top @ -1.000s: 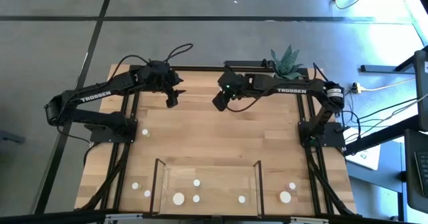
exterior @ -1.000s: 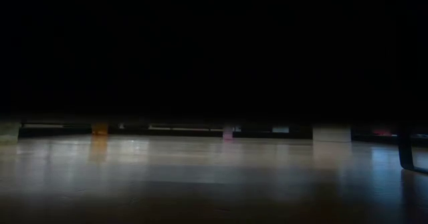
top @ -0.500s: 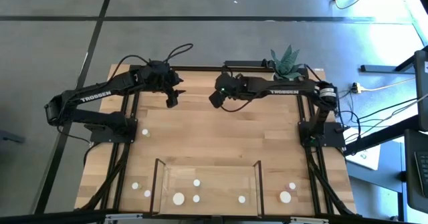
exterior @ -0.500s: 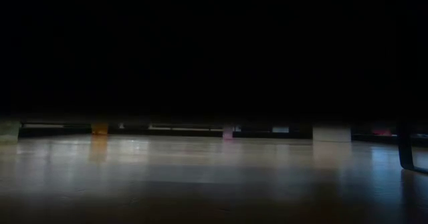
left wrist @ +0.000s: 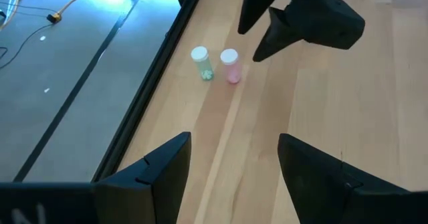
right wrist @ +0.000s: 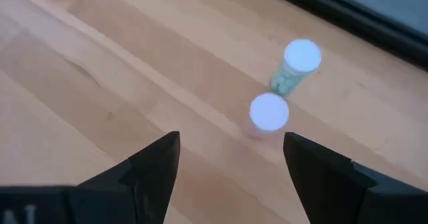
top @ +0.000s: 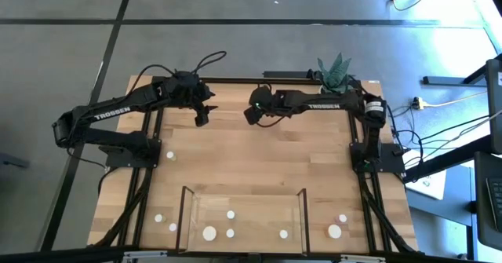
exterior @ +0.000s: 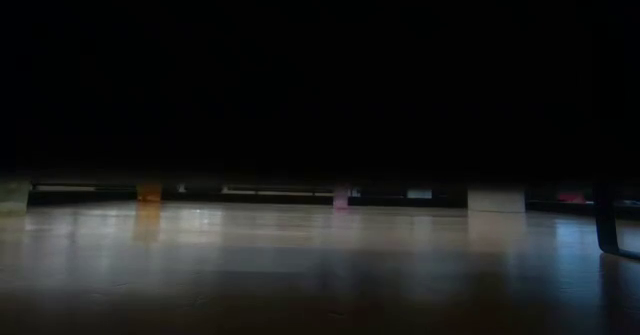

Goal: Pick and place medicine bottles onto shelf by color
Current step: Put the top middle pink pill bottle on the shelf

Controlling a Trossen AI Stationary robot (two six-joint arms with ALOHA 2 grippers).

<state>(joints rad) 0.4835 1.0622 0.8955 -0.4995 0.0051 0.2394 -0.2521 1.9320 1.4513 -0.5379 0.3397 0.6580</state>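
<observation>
From my remote seat I see the right gripper [top: 252,115] over the far part of the table [top: 259,161], its fingers [right wrist: 154,167] spread wide with nothing between them. Just ahead of them stand two upright small bottles with white caps: the pink bottle [right wrist: 268,114] is nearer to the fingers, and the green bottle [right wrist: 296,65] is just beyond it, close to the dark table edge. They stand close beside each other, but I think they are not touching.

The left gripper [top: 201,115] hangs a little apart from the right one, on its left, facing it. Its fingers [left wrist: 160,174] are apart and empty. In the left wrist view the same two bottles stand beyond these fingers, near the right gripper's tips.

Well away from both grippers, at the near side of the table, the shelf [top: 243,220] lies with several white-capped bottles [top: 209,233] on it, and more bottles [top: 335,231] stand on the table at both of its sides. The low view is mostly dark, so I cannot read the colours there.
</observation>
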